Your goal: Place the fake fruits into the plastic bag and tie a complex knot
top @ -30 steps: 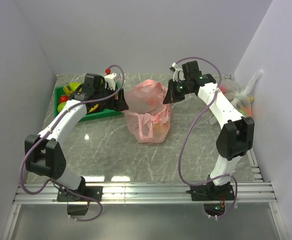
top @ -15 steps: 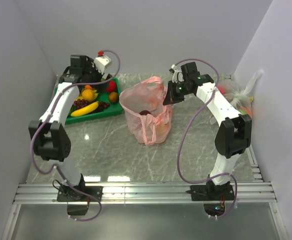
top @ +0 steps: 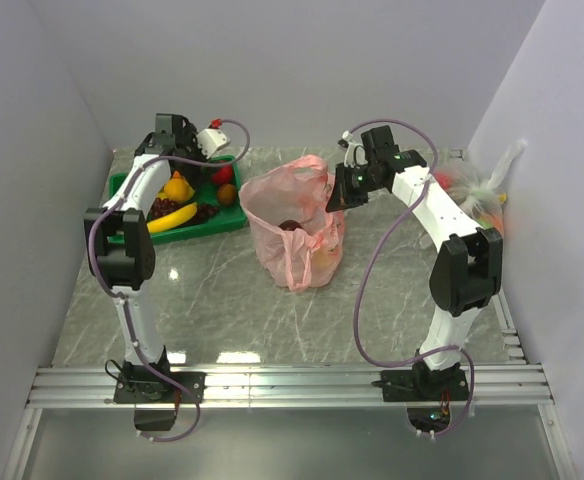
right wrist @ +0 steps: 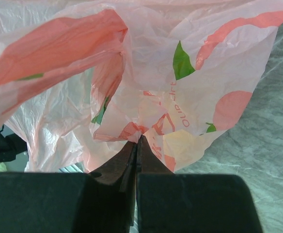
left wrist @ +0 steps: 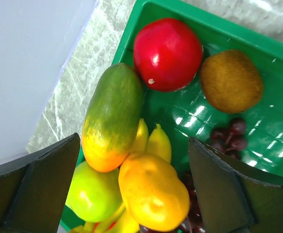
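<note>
The plastic bag (top: 294, 225) stands at the middle of the worktop (top: 222, 305) with its mouth gaping upward. We see 1 dark item low inside it and a yellowish shape through its wall, but we cannot tell which fruits they are. The right pincer (top: 336, 197) is clamped on the bag's right rim. In the right wrist view its 2 fingers (right wrist: 115, 167) meet with a pinch of pink film bunched between them.

The rest of the fake fruits (top: 177, 188) lie in a green tray (top: 222, 222) near the bag's left side. The left pincer (left wrist: 134, 141) hangs over that tray, spread wide and holding nothing. Below it lie a red fruit (left wrist: 167, 53), a brown kiwi (left wrist: 231, 80), a green-and-orange mango (left wrist: 113, 114), a yellow-orange fruit (left wrist: 153, 191), a green apple (left wrist: 93, 194) and dark grapes (left wrist: 228, 136).

We judge the loading step to be in hand, with no knot begun. The next move calls for lowering the left pincer onto 1 fruit. The yellow-orange one sits most squarely between the fingers, but it touches its neighbours and looks glossy, so the grip should span its widest part.
</note>
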Controlling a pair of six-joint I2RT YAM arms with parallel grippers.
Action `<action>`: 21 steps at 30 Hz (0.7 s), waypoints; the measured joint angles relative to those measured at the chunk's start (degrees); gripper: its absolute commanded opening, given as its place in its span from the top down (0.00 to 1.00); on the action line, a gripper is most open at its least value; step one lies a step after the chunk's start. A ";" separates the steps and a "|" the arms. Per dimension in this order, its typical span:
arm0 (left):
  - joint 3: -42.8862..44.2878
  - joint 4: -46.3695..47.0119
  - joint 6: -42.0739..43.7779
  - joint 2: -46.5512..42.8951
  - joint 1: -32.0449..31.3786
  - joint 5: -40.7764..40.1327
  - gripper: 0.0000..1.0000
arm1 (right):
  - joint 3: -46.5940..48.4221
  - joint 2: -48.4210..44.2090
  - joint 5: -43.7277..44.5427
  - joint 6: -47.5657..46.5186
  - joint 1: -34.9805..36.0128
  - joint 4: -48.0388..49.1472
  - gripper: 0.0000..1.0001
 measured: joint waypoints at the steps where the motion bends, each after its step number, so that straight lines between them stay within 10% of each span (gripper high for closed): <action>1: 0.35 0.04 0.57 0.59 0.00 -0.17 0.02 | 0.00 0.07 -0.04 0.00 0.00 0.02 1.00; 21: 4.24 5.18 2.25 11.78 0.59 -6.56 0.07 | 0.00 0.70 -2.05 0.02 -0.15 -0.04 1.00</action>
